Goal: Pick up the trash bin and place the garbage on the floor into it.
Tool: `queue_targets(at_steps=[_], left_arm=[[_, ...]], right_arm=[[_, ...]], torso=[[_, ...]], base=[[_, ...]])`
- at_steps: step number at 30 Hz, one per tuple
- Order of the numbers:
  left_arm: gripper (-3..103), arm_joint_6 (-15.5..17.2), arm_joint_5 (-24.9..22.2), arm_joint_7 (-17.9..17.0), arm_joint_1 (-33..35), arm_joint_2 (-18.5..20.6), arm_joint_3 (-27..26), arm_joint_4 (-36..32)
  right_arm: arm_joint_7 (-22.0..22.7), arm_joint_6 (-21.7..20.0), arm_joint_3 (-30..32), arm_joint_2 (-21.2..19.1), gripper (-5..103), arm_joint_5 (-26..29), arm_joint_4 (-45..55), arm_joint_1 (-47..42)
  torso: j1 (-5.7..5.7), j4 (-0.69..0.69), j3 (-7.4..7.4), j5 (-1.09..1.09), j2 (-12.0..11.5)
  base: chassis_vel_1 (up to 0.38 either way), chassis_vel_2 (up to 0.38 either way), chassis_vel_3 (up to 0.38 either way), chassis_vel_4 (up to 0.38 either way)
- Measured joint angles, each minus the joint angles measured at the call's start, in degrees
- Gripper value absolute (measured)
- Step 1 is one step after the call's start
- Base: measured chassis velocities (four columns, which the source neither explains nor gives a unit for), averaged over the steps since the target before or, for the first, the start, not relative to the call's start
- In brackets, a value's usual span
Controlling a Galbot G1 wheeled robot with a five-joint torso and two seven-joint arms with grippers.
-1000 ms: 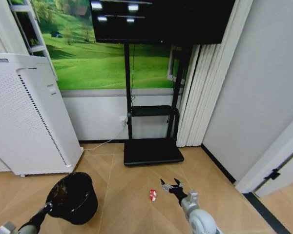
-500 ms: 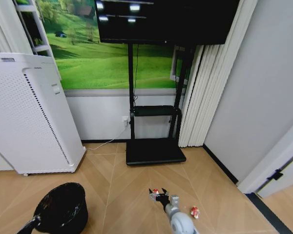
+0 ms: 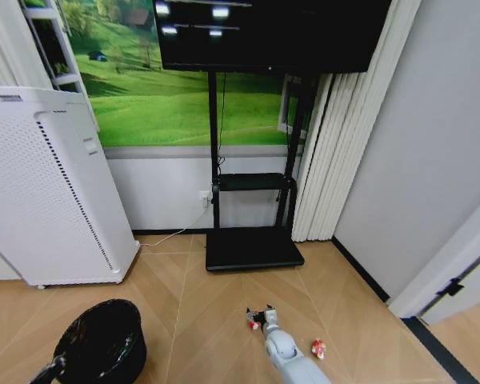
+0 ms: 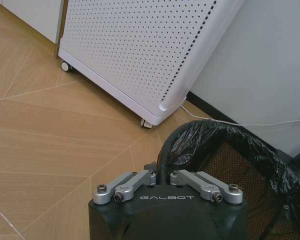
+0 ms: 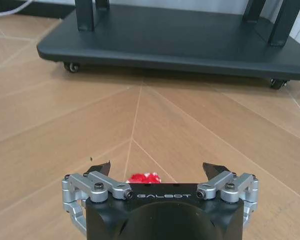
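Bare wood floor (image 3: 200,320) around claw, TV stand base (image 3: 252,250) ahead, white appliance (image 3: 48,192) left

Black mesh bin (image 3: 100,346) upright, bag-lined; red wrappers (image 3: 254,320) on floor.

A home-like room (staged, perhaps): TV stand (image 3: 253,248), curtain (image 3: 344,128), air purifier (image 3: 44,188).

From my feed, the trash bin (image 3: 101,342) hangs low on my left, held by its rim in my left gripper, in front of the perforated appliance (image 3: 44,184). Ahead, the TV stand base (image 3: 252,250) rests against the wall. One piece of garbage (image 3: 254,320) lies before that base, between the right end effector's (image 3: 262,314) spread fingers; another piece (image 3: 318,348) lies farther right.
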Motion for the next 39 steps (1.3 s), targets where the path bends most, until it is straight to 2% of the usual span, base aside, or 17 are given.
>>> queue_targets(at_steps=[14,20,24,26,27,30,31,32,34,35,36,38,39], left_arm=[[7,0.10,0.10,-1.04,-1.04,0.42,1.25,0.16],[7,0.54,-0.11,-1.15,-0.54,0.75,1.27,-0.56],[7,0.58,-0.30,-1.13,-0.49,0.83,1.16,-0.57],[7,0.57,-0.45,-1.11,-0.51,0.85,1.16,-0.57],[7,0.57,-0.45,-1.11,-0.51,0.85,1.16,-0.57],[7,0.58,-0.62,-1.11,-0.62,0.94,1.19,-0.58],[7,0.58,-0.62,-1.11,-0.62,0.94,1.19,-0.58],[7,0.58,-0.68,-1.11,-0.65,0.98,1.24,-0.58],[7,0.58,-0.71,-1.11,-0.65,1.00,1.26,-0.58],[7,0.58,-0.78,-1.10,-0.66,1.07,1.30,-0.54],[7,0.58,-0.81,-1.10,-0.67,1.12,1.31,-0.48],[7,0.59,-0.86,-1.07,-0.72,1.36,1.36,-0.34],[7,0.59,-0.86,-1.07,-0.72,1.36,1.36,-0.34]], right_arm=[[-1.42,1.86,-0.36,2.34,100,-2.78,-7.92,1.41],[-1.92,3.55,-0.33,4.01,100,-6.67,-13.70,3.73],[-1.84,3.57,-0.72,4.36,99,-7.15,-14.70,4.19],[-1.45,3.57,-0.86,4.95,92,-7.74,-15.82,4.81],[-1.45,3.57,-0.86,4.95,92,-7.74,-15.82,4.81],[-1.33,3.51,-1.09,5.44,75,-8.24,-17.55,5.28],[-1.33,3.51,-1.09,5.44,75,-8.24,-17.55,5.28],[-1.32,3.51,-1.11,5.57,70,-8.53,-17.99,5.33],[-1.28,3.51,-1.11,5.62,70,-8.69,-18.16,5.33],[-1.23,3.53,-1.12,5.62,58,-8.83,-18.21,5.28],[-1.22,3.55,-1.14,5.61,58,-8.84,-18.21,5.22],[-1.20,3.65,-1.15,5.49,48,-8.84,-18.12,5.11],[-1.20,3.65,-1.15,5.49,48,-8.84,-18.12,5.11]], torso=[[0.00,0.00,0.00,0.00,0.00],[0.00,0.02,0.00,0.01,0.00],[0.00,0.00,0.00,0.01,0.00],[0.00,0.01,0.00,0.00,0.00],[0.00,0.01,0.00,0.00,0.00],[0.00,0.00,0.00,0.01,0.00],[0.00,0.00,0.00,0.01,0.00],[0.00,0.00,0.00,0.01,0.00],[0.00,0.00,0.00,0.01,0.00],[0.01,0.00,0.00,0.00,0.00],[0.00,0.01,-0.01,0.00,0.00],[0.00,0.00,-0.01,0.00,0.00],[0.00,0.00,-0.01,0.00,0.00]], base=[[0.000,0.000,0.000,0.000],[0.000,0.000,0.000,0.000],[0.000,0.000,0.000,0.000],[0.000,0.000,0.000,0.000],[0.000,0.000,0.000,0.000],[0.000,0.000,0.000,0.000],[0.000,0.000,0.000,0.000],[0.000,0.000,0.000,0.000],[0.000,0.000,0.000,0.000],[0.000,0.000,0.000,0.000],[0.000,0.000,0.000,0.000],[0.000,0.000,0.000,0.000],[0.000,0.000,0.000,0.000]])
